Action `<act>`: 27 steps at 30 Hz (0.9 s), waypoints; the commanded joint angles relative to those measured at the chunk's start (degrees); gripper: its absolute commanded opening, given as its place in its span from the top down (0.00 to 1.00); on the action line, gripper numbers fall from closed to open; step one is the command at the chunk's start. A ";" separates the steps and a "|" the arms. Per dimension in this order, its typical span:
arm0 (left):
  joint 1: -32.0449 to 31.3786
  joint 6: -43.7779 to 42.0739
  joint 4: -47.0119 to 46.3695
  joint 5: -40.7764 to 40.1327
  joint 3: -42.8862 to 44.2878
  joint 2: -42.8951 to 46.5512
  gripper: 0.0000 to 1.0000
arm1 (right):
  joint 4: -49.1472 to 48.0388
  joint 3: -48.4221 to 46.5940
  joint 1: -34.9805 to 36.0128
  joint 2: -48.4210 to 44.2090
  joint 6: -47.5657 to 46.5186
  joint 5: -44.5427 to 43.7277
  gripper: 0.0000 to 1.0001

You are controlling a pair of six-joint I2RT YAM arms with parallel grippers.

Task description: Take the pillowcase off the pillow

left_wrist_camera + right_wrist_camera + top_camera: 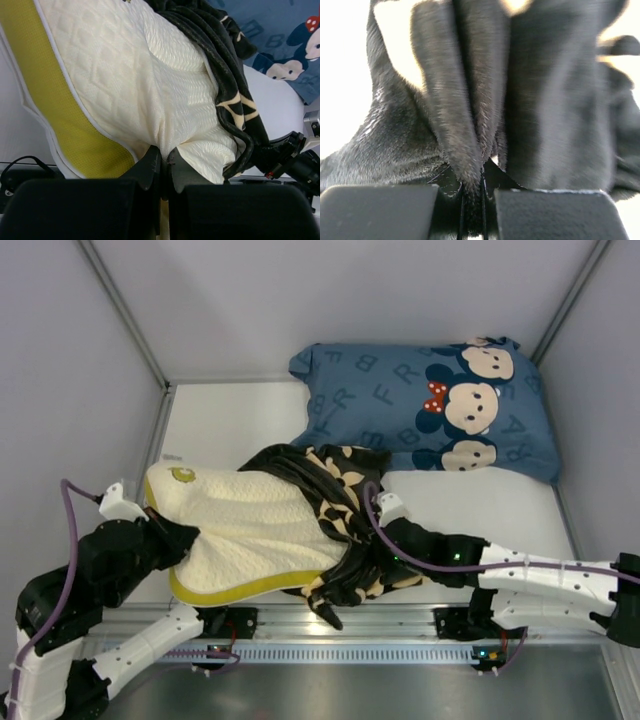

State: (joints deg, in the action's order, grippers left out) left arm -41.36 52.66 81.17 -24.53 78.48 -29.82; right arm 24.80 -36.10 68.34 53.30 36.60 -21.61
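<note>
My left jaws are pinched tight on a fold of the pillow at its near-left end; cream quilted cloth bunches right between the tips, with the yellow side band just beside them. My right jaws are closed as well, clamped on a pleat of the pillowcase — black plush fills most of the right wrist view. The pillow is held up off the counter at its left end, just ahead of my bases, most of its length bare; the pillowcase is gathered in a crumpled heap over its right end — black with tan petals, spilling down to the counter's near edge. Beyond the heap, at the far right, lies a blue pillow printed with letters and cartoon mice; it sits close to the black cloth, though I cannot tell whether they touch.
</note>
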 commanded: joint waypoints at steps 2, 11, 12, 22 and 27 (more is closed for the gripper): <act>0.06 0.69 -5.58 -6.05 -3.32 0.82 1.00 | -8.26 -1.34 1.09 6.19 -11.19 19.65 0.98; 0.06 -0.37 -7.77 -0.79 -12.10 0.12 1.00 | -1.69 -11.00 6.20 14.46 -10.85 1.13 0.33; 0.06 -0.54 -8.13 0.00 -12.90 0.12 1.00 | -1.51 -13.01 5.93 14.55 -10.93 0.61 0.33; 0.06 -6.61 -30.25 32.25 -25.20 -7.43 1.00 | -0.54 -24.63 -0.39 17.90 -11.81 -1.24 0.33; -0.03 -8.54 -36.33 37.34 -28.55 -11.83 1.00 | -0.54 -21.48 -3.55 16.05 -10.32 -1.07 0.34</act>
State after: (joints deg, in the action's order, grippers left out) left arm -41.25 46.30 58.30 3.88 52.18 -40.01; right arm 23.73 -58.46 67.05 71.22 25.96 -20.95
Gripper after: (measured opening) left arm 0.046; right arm 0.666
